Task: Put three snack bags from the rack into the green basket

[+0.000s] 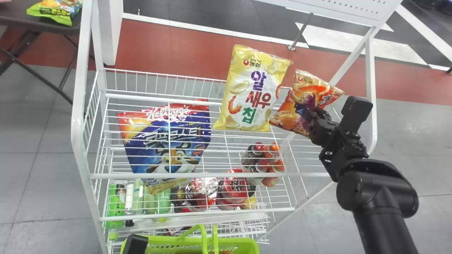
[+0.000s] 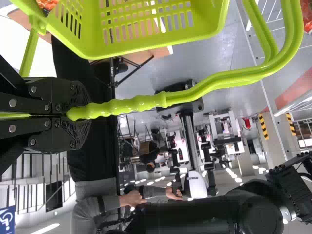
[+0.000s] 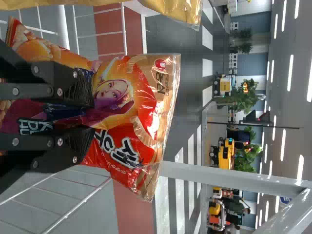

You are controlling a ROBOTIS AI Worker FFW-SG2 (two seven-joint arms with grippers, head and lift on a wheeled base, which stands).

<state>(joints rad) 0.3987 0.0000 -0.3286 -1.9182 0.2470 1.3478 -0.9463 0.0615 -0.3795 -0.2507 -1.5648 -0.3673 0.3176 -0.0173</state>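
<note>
A: Where does your orange snack bag (image 1: 300, 102) lie?
B: You see it at the right side of the white wire rack (image 1: 77, 123), tilted, just beside the yellow snack bag (image 1: 249, 88). The blue bag (image 1: 150, 141) is farther left.

A: How does it look?
B: Glossy and orange-red, with a printed figure across its front, pictured snacks lower down and a creased, gold-toned top edge.

A: And your right gripper (image 1: 312, 122)?
B: Its two fingers hold the orange bag pinched between them.

A: Your left gripper (image 1: 137, 243)?
B: Clamped on the handle (image 2: 129, 104) of the green basket (image 1: 235, 241), at the rack's near side. Something orange-red lies inside, too little exposed to identify.
</note>
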